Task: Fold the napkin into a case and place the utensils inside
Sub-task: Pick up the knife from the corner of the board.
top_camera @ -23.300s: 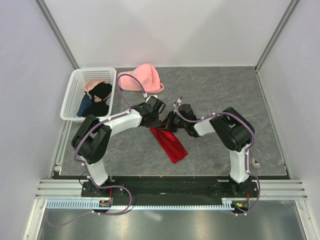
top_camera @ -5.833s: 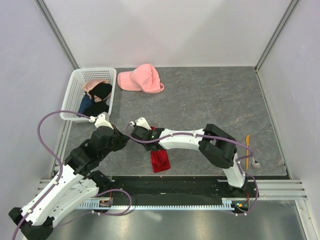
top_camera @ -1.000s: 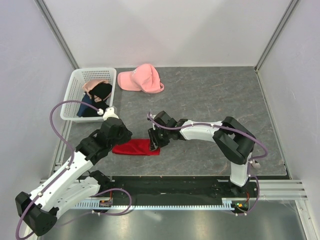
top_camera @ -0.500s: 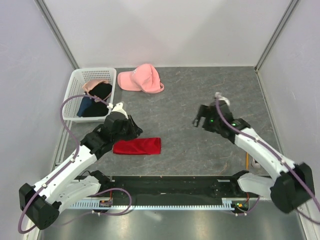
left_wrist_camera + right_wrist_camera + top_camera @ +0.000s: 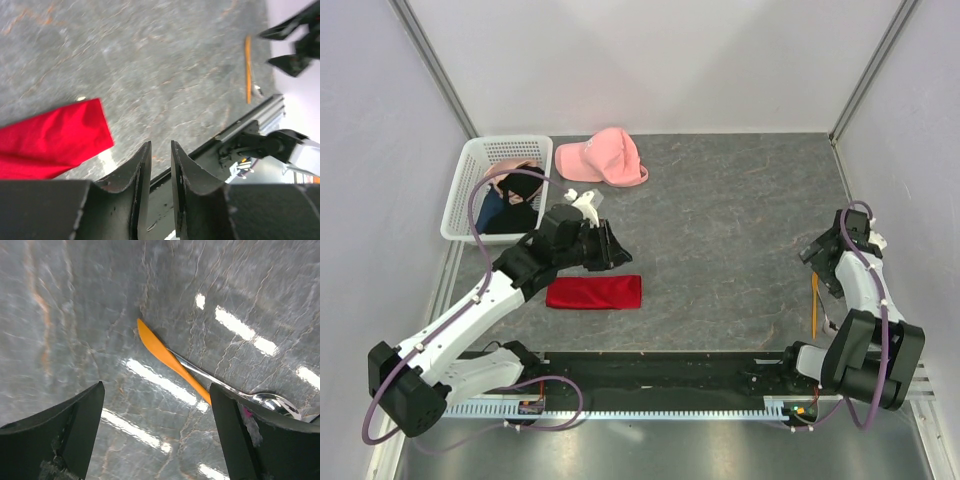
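Observation:
The red napkin lies flat near the table's front as a narrow folded strip, the case; its end also shows in the left wrist view. My left gripper hovers just behind the strip, apart from it. Its jaws stand a narrow gap apart with nothing between them. At the far right an orange utensil lies on the table, crossed over a metal spoon. My right gripper hangs wide open above them, holding nothing.
A white basket holding dark and blue garments stands at the back left, with a pink cap beside it. Grey walls close in left, right and back. The metal rail runs along the near edge.
The right arm has swung from the napkin's back end to the far right over the utensils and opened wide. The left gripper rose from the napkin and parted slightly.

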Controlling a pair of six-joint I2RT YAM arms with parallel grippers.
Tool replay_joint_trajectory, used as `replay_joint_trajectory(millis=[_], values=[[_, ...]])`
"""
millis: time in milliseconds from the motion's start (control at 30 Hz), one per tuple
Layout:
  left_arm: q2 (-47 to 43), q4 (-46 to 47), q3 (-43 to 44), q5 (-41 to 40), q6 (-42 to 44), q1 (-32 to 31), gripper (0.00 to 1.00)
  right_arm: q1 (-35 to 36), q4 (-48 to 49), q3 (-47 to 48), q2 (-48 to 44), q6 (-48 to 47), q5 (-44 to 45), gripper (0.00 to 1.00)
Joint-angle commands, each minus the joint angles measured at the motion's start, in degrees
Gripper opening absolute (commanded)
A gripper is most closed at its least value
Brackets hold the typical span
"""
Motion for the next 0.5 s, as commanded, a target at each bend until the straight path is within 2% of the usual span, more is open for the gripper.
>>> replay_joint_trajectory(millis=[0,300,367,467], values=[[0.79,-1.63,4.80,3.61,4.75,-0.21,0.30,-0.26,5.31,-2.20,1.26,-3.35,0.29,0.95],[2.19,-1.99,6.12,2.99,3.26,-0.21,0.29,-0.71,11.13,-7.84,2.49,-2.12,-3.13,0.94],[2.19,-2.08,6.12,2.64,3.34,-0.21,0.29,-0.53,11.75,-9.68,2.06,-1.86,-3.39,0.90],[2.37,-2.08,6.21,2.38,3.34,-0.21,0.29,-0.01,13.33,-12.75,1.09,-1.15,-3.83,0.79]])
